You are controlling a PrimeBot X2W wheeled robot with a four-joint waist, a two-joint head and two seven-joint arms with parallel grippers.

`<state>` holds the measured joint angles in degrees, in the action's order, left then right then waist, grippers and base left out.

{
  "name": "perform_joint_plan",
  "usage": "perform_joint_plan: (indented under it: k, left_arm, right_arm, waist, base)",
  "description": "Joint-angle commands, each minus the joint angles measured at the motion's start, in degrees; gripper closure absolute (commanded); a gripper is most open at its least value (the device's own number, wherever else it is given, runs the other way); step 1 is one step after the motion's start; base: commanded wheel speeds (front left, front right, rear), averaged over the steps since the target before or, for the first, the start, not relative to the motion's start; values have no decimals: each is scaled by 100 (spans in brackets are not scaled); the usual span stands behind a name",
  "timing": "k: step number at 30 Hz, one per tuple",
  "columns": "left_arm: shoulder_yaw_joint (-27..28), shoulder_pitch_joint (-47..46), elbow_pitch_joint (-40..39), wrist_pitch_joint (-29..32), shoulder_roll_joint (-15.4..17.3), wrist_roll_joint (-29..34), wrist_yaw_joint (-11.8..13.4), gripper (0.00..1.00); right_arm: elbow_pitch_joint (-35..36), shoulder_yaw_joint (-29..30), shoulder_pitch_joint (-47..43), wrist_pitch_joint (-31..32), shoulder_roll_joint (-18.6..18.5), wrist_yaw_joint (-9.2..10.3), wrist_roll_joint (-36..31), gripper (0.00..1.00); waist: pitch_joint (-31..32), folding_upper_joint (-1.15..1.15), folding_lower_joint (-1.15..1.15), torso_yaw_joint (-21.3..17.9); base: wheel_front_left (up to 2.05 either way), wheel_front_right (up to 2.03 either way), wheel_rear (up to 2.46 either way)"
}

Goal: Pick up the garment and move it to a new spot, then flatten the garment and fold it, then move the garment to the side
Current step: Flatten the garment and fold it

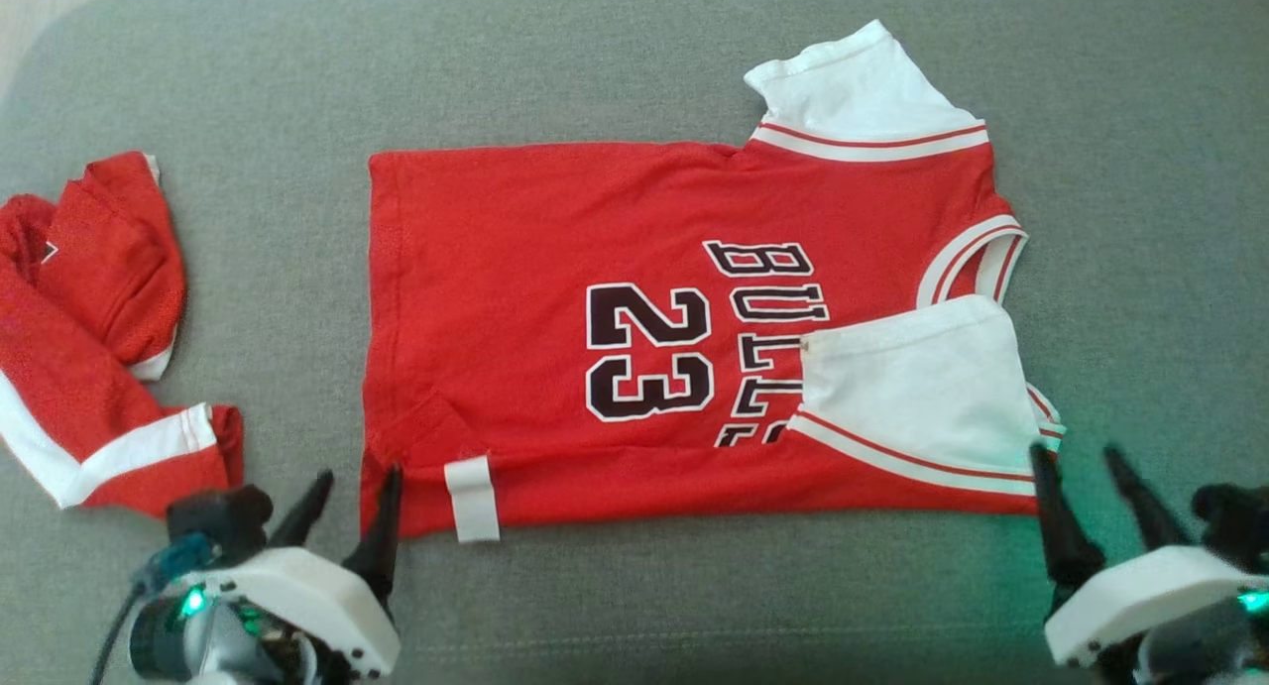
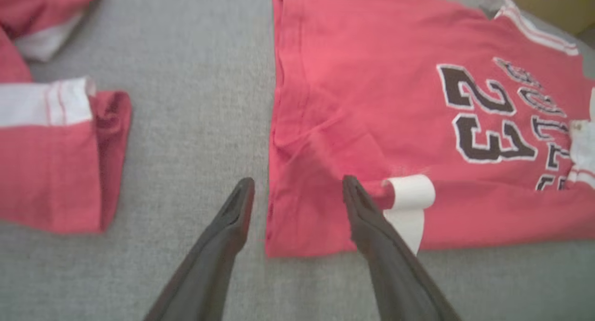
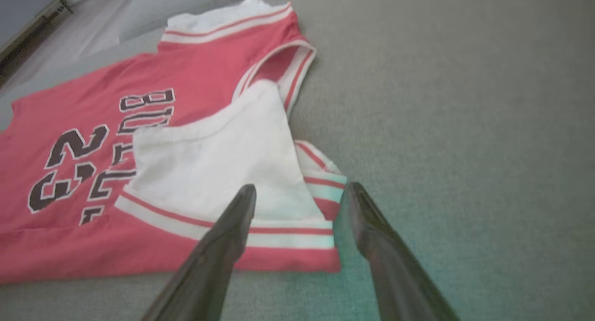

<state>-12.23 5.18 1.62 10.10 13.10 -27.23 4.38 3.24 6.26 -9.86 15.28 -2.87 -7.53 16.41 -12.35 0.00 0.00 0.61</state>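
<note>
A red basketball jersey is being shown lying flat and sideways in the middle of a grey fabric surface, with its hem toward the robot's left and its neck toward the right. A black "23" and lettering outlined in white are being displayed on the chest. The near shoulder is being shown folded over the lettering as a white flap with red-striped trim. A white label is being seen at the near edge by the hem.

The left end effector is being held spread apart and empty, one finger over the jersey's near hem corner beside the label and the other over bare surface. The right end effector is likewise being held apart and empty at the near right corner, one finger over the striped edge. Whether cloth is being touched cannot be told. A second red garment with white bands is being shown crumpled well apart on the left.
</note>
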Motion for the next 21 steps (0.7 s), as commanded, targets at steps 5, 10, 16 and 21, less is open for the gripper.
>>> perform_joint_plan:
  k: [5, 10, 16, 21]
  left_arm:
    - [248, -342, -529, -1082, -46, 664, 346, 0]
    - [223, -532, -835, -1719, -71, 1082, 543, 0]
    - [188, -738, -935, -1912, -21, 1266, 593, 0]
    - [182, -796, -843, -1929, -4, 1261, 598, 0]
  right_arm:
    - [682, -173, 498, -778, -196, 4, -345, 0]
    - [1141, -308, 728, -1094, -223, 4, -539, 0]
    - [1359, -406, 805, -1094, -207, 4, -613, 0]
    - [1375, -415, 804, -1073, -171, 4, -586, 0]
  waist:
    - [91, 0, 0, -1]
    - [157, 0, 0, -12]
    - [166, 0, 0, -10]
    - [121, 0, 0, -15]
  base:
    - [0, 0, 0]
    - [0, 0, 0]
    - [0, 0, 0]
    - [0, 0, 0]
